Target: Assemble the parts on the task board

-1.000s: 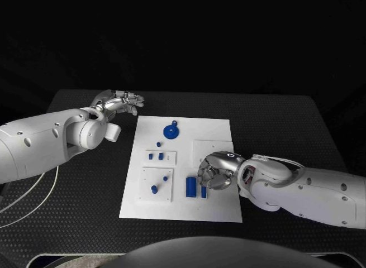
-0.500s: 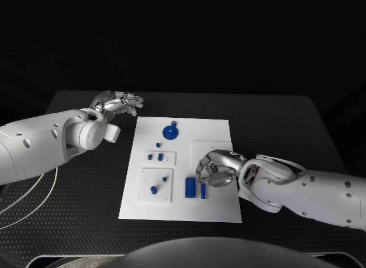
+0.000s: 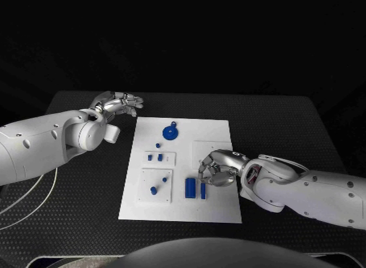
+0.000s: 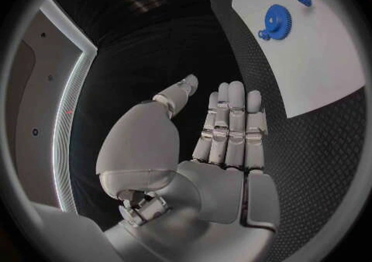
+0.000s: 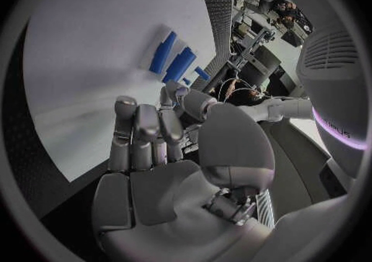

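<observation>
Right robot hand (image 3: pixel 217 169) over task board (image 3: pixel 215 131) (empty).

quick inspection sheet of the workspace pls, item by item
surface: black table, textured mat.
job's things: white task board mid-table; blue gear at its far end; small blue pieces in the middle; two blue bars side by side at its near end.
clutter: nothing seen.
hands: left hand off the board's far left corner, fingers straight, holding nothing; right hand over the board beside the bars, holding nothing.
cables: thin white cable under the left arm.
surroundings: dark.
</observation>
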Robot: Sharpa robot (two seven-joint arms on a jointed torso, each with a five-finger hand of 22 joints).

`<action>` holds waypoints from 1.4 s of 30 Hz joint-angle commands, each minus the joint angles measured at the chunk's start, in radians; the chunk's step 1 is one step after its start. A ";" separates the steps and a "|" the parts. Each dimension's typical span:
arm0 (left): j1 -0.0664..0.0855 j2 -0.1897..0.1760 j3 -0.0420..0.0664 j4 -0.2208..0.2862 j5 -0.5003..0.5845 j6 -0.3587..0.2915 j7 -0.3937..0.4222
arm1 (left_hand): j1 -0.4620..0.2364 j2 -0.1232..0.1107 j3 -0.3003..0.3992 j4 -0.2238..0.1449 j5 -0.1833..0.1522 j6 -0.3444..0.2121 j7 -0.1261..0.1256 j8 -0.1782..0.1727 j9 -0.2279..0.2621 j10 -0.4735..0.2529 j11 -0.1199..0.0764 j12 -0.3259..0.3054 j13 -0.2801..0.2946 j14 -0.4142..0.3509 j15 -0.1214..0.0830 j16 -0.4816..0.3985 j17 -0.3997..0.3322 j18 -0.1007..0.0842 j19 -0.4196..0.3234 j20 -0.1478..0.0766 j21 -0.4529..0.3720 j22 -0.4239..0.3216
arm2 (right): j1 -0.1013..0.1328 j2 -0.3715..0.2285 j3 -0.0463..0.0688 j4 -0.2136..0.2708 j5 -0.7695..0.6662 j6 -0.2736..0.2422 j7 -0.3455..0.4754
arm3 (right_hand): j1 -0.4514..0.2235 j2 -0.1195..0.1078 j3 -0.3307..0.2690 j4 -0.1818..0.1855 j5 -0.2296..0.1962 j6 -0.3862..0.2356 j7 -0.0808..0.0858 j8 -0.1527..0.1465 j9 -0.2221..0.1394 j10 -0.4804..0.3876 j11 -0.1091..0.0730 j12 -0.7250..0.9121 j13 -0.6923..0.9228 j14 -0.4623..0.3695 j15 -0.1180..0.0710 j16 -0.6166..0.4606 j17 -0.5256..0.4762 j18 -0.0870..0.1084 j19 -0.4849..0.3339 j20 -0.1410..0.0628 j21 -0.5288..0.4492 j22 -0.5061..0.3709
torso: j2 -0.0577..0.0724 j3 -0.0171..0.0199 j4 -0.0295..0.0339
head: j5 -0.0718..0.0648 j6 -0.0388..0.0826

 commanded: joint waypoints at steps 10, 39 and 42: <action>0.001 0.002 0.001 0.002 -0.004 0.015 0.004 | -0.006 0.002 -0.001 0.005 -0.005 -0.008 0.001 0.003 -0.001 -0.004 0.001 0.005 -0.002 -0.001 -0.001 -0.006 0.002 0.008 -0.005 -0.011 -0.003 0.022 | -0.001 -0.002 -0.001 -0.006 -0.048 0.080 -0.018 | 0.002 0.000 0.000 0.009 -0.005 0.007 0.007 0.005 0.001 -0.005 -0.001 -0.004 -0.001 0.001 -0.005 0.005 -0.001 0.015 0.003 -0.001 0.003 -0.001 | 0.001 0.0008 -0.0002 | -0.001 -0.002; 0.001 0.000 0.000 0.003 -0.004 0.017 0.001 | -0.008 0.002 -0.001 0.007 -0.005 -0.009 0.001 0.003 -0.002 -0.005 0.002 0.005 -0.002 -0.001 -0.001 -0.006 0.002 0.008 -0.005 -0.010 -0.003 0.022 | -0.008 0.025 -0.006 -0.029 -0.083 0.114 -0.029 | 0.002 0.001 0.001 0.011 -0.005 0.005 0.007 0.005 0.002 -0.005 -0.001 -0.004 0.000 -0.001 -0.005 0.003 -0.002 0.015 0.001 -0.001 0.001 -0.002 | 0.000 -0.0003 -0.0001 | -0.002 -0.005; 0.001 0.000 0.000 0.003 -0.004 0.017 0.001 | -0.008 0.002 -0.001 0.008 -0.005 -0.009 0.001 0.003 -0.002 -0.005 0.002 0.005 -0.002 -0.001 -0.001 -0.006 0.002 0.008 -0.005 -0.010 -0.003 0.022 | -0.008 0.023 -0.006 -0.029 -0.086 0.105 -0.031 | 0.002 0.002 0.001 0.011 -0.005 0.005 0.007 0.005 0.002 -0.004 -0.001 -0.002 0.001 -0.001 -0.005 0.004 -0.001 0.015 0.001 -0.001 0.001 -0.002 | 0.000 -0.0002 0.0003 | -0.003 -0.005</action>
